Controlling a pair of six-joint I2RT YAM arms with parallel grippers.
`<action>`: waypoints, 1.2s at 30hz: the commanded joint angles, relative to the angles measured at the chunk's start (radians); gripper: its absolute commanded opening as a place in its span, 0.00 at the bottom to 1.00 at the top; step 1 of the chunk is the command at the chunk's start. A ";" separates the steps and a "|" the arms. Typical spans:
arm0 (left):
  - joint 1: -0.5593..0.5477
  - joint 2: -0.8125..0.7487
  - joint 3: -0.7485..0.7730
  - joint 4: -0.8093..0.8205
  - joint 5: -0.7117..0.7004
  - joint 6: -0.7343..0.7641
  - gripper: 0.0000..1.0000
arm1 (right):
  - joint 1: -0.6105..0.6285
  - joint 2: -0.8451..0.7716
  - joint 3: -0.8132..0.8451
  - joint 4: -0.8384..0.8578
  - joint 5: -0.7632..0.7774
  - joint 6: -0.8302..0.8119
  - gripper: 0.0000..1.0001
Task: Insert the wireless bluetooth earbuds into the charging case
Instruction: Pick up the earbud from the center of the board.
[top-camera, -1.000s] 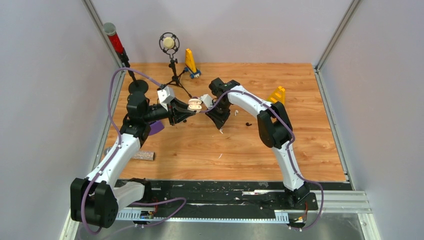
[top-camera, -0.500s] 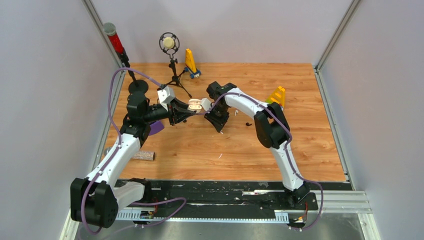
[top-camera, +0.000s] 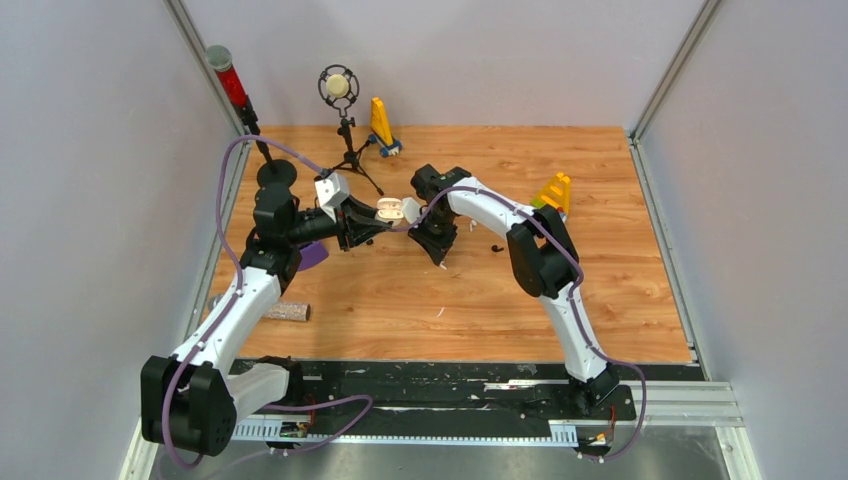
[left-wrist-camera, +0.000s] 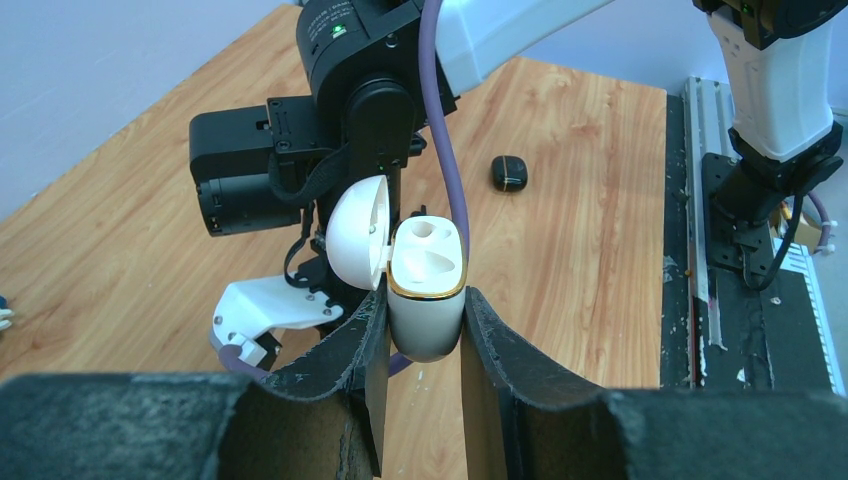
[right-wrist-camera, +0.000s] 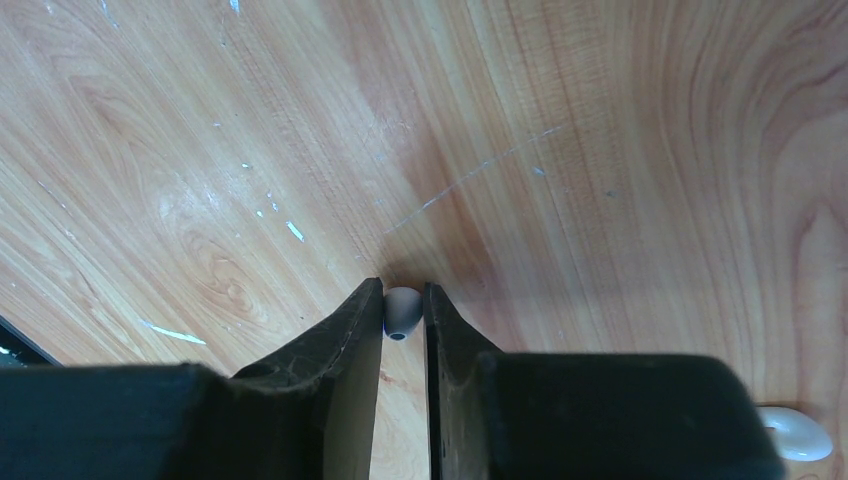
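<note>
My left gripper (left-wrist-camera: 425, 302) is shut on the body of a white charging case (left-wrist-camera: 428, 300) with a gold rim. The case is held above the table with its lid swung open to the left and both sockets empty; it also shows as a charging case (top-camera: 390, 209) in the top view. Just right of it, my right gripper (top-camera: 438, 247) points down at the wood. In the right wrist view the right gripper (right-wrist-camera: 402, 291) is shut on a small white earbud (right-wrist-camera: 402, 313) at the table surface. Another white earbud (right-wrist-camera: 796, 434) lies at the lower right.
A small black case (left-wrist-camera: 509, 172) lies on the wood past the right arm. At the back stand a microphone tripod (top-camera: 339, 90), a red-topped pole (top-camera: 228, 75) and yellow stands (top-camera: 380, 122) (top-camera: 556, 188). A purple piece (top-camera: 312, 255) and a roll (top-camera: 285, 311) lie on the left.
The right gripper shifted slightly left and down to the table, and its fingers have closed on the white earbud. The left arm and the case have not moved.
</note>
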 joint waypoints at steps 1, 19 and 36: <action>-0.006 -0.008 0.017 0.018 0.004 0.018 0.23 | 0.004 -0.047 -0.006 0.012 0.026 0.007 0.18; -0.009 0.003 0.010 0.057 0.001 -0.020 0.24 | -0.055 -0.315 -0.175 0.278 -0.003 0.088 0.16; -0.027 0.048 0.020 0.092 0.027 -0.082 0.24 | -0.271 -0.564 -0.182 0.412 -0.122 0.221 0.17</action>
